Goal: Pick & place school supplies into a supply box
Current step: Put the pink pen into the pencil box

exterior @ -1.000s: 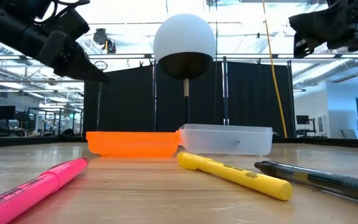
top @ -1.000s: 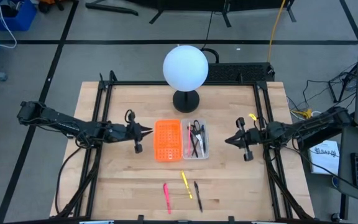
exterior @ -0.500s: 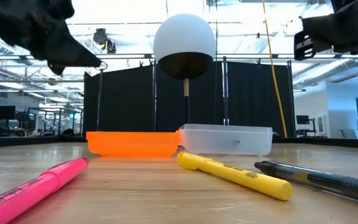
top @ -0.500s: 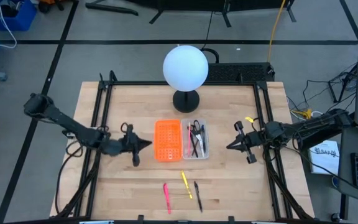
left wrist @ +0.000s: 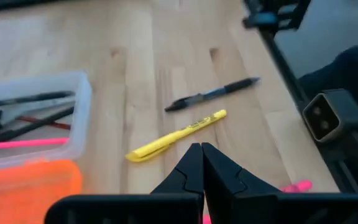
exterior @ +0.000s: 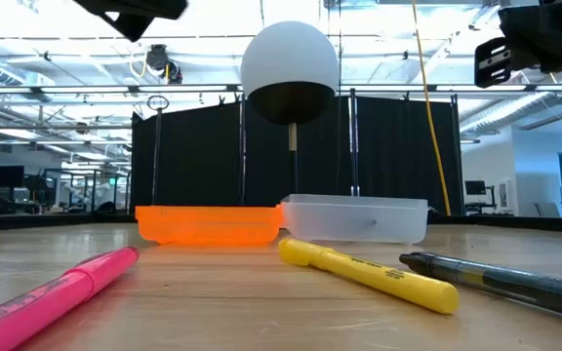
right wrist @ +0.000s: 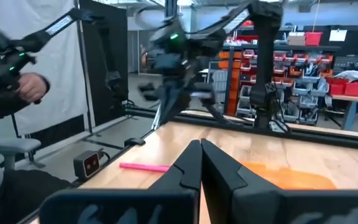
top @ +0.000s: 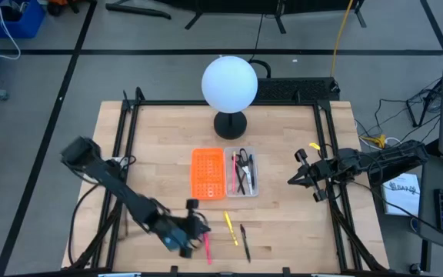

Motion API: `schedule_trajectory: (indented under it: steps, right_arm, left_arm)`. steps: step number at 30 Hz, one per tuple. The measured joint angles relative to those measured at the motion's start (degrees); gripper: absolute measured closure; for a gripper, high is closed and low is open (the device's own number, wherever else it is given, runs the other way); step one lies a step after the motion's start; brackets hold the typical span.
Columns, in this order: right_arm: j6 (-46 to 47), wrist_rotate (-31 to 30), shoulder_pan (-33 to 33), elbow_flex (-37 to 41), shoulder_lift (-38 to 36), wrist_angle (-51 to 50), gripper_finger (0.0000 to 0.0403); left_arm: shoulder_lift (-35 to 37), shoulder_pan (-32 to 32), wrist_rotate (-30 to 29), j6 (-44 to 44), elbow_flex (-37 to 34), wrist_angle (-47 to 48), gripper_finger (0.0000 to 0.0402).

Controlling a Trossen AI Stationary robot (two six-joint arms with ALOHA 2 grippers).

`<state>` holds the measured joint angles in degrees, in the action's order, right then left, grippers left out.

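While left gripper (top: 203,228) hovers closed, pink pen (top: 206,244) beneath, yellow pen (top: 231,228) beside

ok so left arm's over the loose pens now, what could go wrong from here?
1. The left gripper is shut above the pink highlighter. Descending without opening would likely push it away rather than grasp it.
2. The yellow highlighter and black pen lie close beside the pink one, so a wide approach may knock them.
3. The supply box already holds several items and sits against the orange tray. A sloppy drop could land in the wrong one.
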<state>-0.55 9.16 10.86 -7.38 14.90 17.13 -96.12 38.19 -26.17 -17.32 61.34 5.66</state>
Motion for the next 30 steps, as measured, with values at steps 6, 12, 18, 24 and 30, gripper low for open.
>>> schedule_trajectory:
  steps: [6,12,18,24,30]
  right_arm:
    - [0.5,-0.1,0.0,0.0,-0.7,0.6,0.0403]
    - [5.4,-0.1,0.0,0.0,-0.6,0.8,0.0403]
    - [7.4,-0.1,0.1,0.0,-0.5,-1.4,0.0403]
    - [6.5,-0.1,0.1,0.0,-0.5,-2.0,0.0403]
    - [4.0,-0.1,0.1,0.0,-0.5,-1.5,0.0403]
  left_arm:
    - [-15.3,0.1,-2.2,-1.2,24.4,18.5,0.0381]
    - [-27.0,0.8,-2.5,4.5,46.3,44.8,0.0377]
    - [-31.0,2.6,2.2,14.7,50.5,48.7,0.0376]
    - [-31.0,2.7,2.7,9.7,49.6,47.6,0.0372]
    - [-30.9,2.0,7.2,12.7,44.9,45.9,0.0306]
